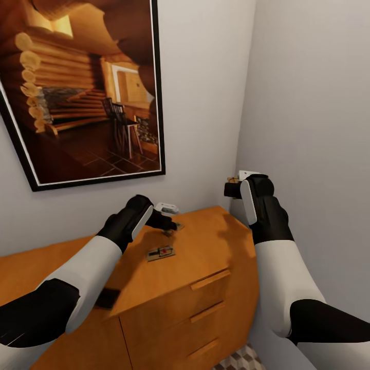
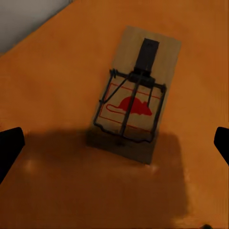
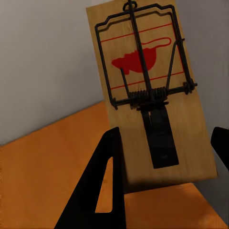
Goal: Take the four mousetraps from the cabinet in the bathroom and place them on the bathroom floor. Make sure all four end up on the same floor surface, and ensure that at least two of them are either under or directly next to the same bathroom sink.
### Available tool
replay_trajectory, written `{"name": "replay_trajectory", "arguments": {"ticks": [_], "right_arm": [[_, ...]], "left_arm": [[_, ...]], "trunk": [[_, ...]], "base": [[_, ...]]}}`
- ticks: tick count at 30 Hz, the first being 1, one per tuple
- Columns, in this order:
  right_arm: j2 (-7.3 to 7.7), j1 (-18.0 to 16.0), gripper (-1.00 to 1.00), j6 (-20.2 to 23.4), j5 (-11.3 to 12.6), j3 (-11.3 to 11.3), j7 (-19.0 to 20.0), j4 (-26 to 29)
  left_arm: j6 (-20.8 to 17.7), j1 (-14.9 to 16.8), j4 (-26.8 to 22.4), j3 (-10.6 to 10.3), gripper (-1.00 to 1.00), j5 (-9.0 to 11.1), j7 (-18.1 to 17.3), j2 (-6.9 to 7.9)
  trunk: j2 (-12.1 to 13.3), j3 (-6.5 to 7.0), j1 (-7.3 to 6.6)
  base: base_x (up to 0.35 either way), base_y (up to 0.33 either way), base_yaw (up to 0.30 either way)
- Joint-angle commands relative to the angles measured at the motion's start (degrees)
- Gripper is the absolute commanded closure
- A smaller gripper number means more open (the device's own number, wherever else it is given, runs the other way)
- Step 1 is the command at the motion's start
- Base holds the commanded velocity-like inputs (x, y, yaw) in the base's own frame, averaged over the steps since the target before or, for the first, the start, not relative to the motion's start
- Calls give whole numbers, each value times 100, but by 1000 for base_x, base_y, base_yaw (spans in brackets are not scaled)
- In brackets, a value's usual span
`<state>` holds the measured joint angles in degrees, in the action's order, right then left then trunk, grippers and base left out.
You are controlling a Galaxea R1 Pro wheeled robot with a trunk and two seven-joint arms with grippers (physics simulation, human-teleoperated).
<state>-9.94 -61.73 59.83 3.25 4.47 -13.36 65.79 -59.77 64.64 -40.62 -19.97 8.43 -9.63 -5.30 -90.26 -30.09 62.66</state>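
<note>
The orange-brown cabinet [image 1: 205, 241] stands against the wall in a corner. One mousetrap [image 1: 160, 252], a small wooden board with a red mouse print, lies flat on its top. My left gripper [image 1: 168, 224] hovers low over the top just beyond it, open; in the left wrist view another flat mousetrap [image 2: 133, 107] lies ahead of the spread fingers [image 2: 9, 148], untouched. My right gripper [image 1: 234, 188] is raised above the cabinet's right end, near the side wall. It is shut on a mousetrap [image 3: 148, 95], held upright between its fingers [image 3: 109, 181].
A large framed picture [image 1: 87, 92] hangs on the wall above the cabinet. A small white part of my left gripper shows at the back of the top. A dark flat piece [image 1: 108, 298] lies at the front edge under my left forearm. Patterned floor tiles [image 1: 246, 359] show below the drawers.
</note>
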Motion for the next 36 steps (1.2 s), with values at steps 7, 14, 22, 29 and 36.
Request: {"name": "replay_trajectory", "arguments": {"ticks": [7,14,22,29,36], "right_arm": [[-5,-6,100,17,36,6,-35,4],[-5,-6,100,17,36,2,-35,4],[-5,-6,100,17,36,1,-35,4],[-5,-6,100,17,36,3,-35,4],[-5,-6,100,17,36,9,-35,4]], "left_arm": [[-23,5,-20,-24,-100,53,31,0],[-23,4,-6,-44,-100,46,32,-11],[-23,5,15,-87,-100,30,36,-37],[-23,5,23,-385,-100,64,27,-125],[-23,3,57,-619,-100,99,23,-258]], "trunk": [[-3,-7,2],[-3,-7,2],[-3,-7,2],[-3,-7,2],[-3,-7,2]], "base": [[163,79,0],[28,12,0],[4,2,0],[0,0,0],[0,0,0]]}}
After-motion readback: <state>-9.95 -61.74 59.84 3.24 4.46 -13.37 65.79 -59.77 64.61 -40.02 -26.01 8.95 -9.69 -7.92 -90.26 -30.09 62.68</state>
